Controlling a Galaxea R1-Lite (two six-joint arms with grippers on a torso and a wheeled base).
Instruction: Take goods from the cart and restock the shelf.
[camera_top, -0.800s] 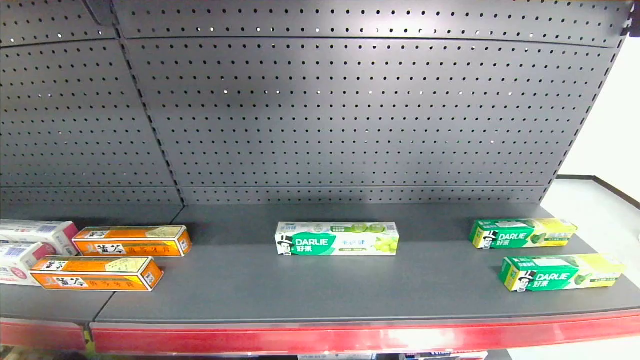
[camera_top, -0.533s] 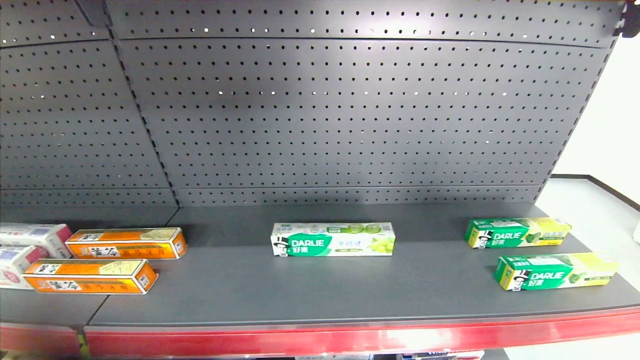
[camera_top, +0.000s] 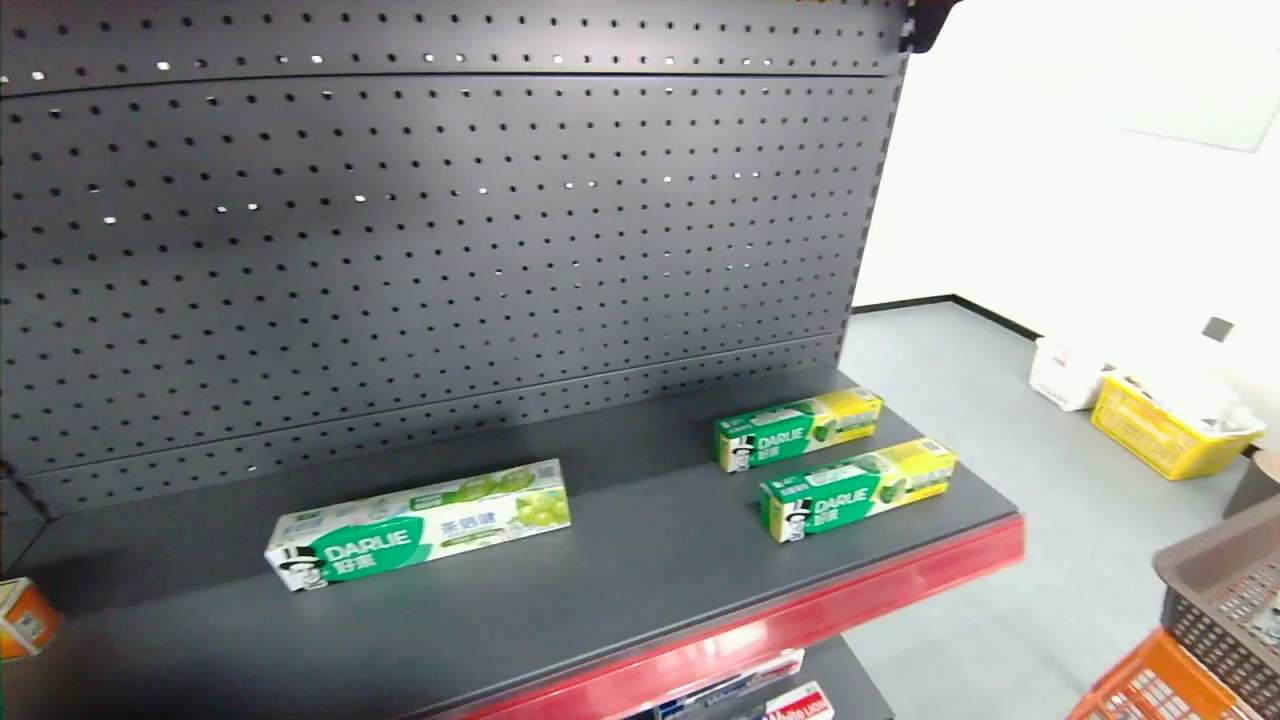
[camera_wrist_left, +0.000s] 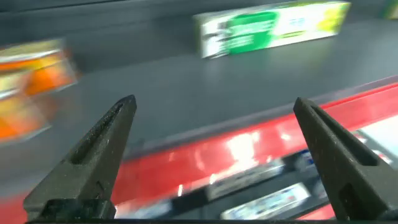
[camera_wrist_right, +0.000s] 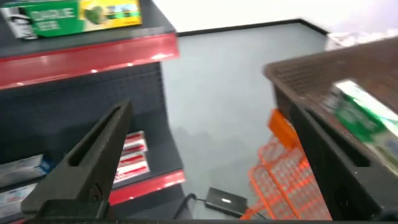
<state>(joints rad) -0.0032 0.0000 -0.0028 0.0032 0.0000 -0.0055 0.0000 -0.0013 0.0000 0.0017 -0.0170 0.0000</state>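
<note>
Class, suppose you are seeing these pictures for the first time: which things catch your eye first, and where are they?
A white-and-green toothpaste box lies mid-shelf, with two green-and-yellow toothpaste boxes near the shelf's right end. The red shelf edge glows below them, and a yellow basket sits on the floor at right.

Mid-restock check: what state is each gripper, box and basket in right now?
left gripper, open, empty
right gripper, open, empty
white-green toothpaste box, lying flat on the shelf
rear green-yellow toothpaste box, lying flat
front green-yellow toothpaste box, lying flat, apart from the rear one
grey basket, holding a green-white box
</note>
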